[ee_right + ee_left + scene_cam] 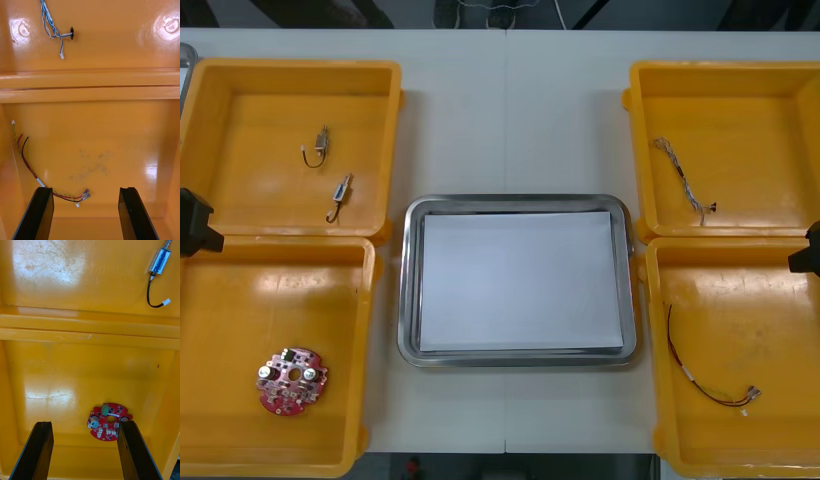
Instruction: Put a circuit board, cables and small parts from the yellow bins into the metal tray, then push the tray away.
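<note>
Step in hand: the metal tray [408, 290] has nothing on its white inside, so I judge you start with the first pick, the circuit board [292, 380].
Left gripper: the left gripper [85, 423] hangs over the near left yellow bin [240, 300], with its fingers wide apart and holding nothing.
Circuit board: it lies flat on the bin floor, toward the near edge. In the left wrist view it sits close against one finger [127, 450], not in the middle between the two.
How to do it: shift sideways until the board is centred, then go down straight and close on its rim, not on the components.
Right gripper: the right gripper [85, 189] waits over the near right bin [760, 300], also wide and holding nothing. The red and yellow cable [37, 176] lies along the bin's side wall.
Other things: the blue and white cable [683, 180] and two small metal parts [320, 148] are in the far bins.
Hard to see: one finger covers part of the board's edge. The front view cuts off both grippers at the table's side edges. The cable connectors are small there, but show in the right wrist view.
</note>
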`<control>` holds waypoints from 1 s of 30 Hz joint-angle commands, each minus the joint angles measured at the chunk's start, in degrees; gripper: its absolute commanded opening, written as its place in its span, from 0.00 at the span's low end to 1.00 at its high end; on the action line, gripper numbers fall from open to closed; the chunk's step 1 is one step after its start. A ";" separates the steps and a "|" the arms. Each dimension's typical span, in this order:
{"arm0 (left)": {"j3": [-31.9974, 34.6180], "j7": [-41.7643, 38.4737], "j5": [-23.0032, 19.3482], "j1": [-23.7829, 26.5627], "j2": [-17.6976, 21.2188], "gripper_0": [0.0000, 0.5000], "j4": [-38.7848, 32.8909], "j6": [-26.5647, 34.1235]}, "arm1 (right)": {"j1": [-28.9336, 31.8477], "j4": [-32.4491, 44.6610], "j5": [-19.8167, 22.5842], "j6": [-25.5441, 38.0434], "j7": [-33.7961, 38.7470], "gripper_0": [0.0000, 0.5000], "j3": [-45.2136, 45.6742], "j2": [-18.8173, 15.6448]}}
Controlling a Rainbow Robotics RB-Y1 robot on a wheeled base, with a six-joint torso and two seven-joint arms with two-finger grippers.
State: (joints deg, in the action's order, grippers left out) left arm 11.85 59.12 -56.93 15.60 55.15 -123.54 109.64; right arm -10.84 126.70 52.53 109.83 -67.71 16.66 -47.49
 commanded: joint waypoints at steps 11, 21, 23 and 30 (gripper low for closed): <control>1.60 3.81 -0.28 -0.57 2.60 1.00 -1.35 0.36 | 0.73 1.71 0.38 0.17 1.00 1.00 1.80 -2.43; 1.60 3.81 -0.28 -0.57 2.60 1.00 -1.35 0.36 | 0.73 1.71 0.38 0.17 1.00 1.00 1.80 -2.43; 1.60 3.81 -0.28 -0.57 2.60 1.00 -1.35 0.36 | 0.73 1.71 0.38 0.17 1.00 1.00 1.80 -2.43; 1.60 3.81 -0.28 -0.57 2.60 1.00 -1.35 0.36 | 0.73 1.71 0.38 0.17 1.00 1.00 1.80 -2.43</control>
State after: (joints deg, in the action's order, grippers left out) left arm 11.85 59.12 -56.93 15.60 55.15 -123.54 109.64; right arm -10.84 126.70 52.53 109.83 -67.71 16.66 -47.49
